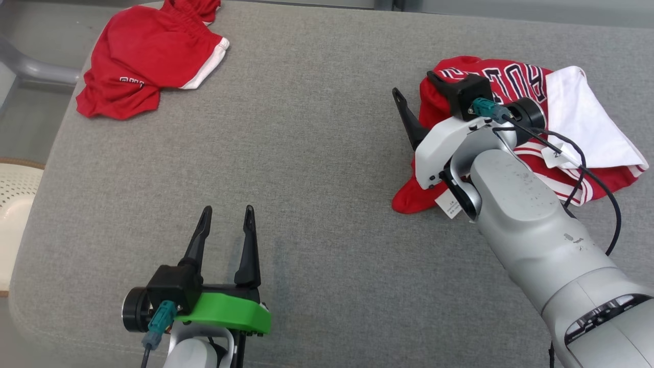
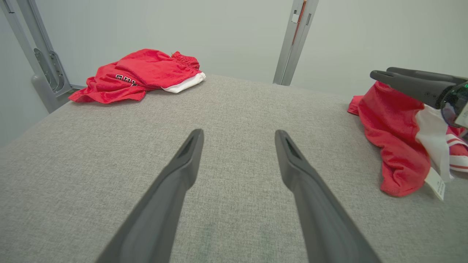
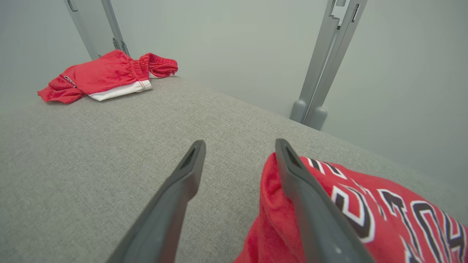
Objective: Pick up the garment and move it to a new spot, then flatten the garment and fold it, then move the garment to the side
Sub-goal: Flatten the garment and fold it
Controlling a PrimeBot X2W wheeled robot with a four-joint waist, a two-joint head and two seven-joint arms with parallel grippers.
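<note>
Lettering on red jersey, black, unreadable.

The red jersey carries big letters in black with white edges. They lie upside down and the folds cut them. In the right wrist view these big letters look like an O and an H, but no whole word can be read. At the near edge of the jersey there is a white care label with print too small to read. On the right arm's cable hangs a white tag with a mark like a 2. Far left of the jersey, the red shorts have small letters, half hidden and not readable.
</note>
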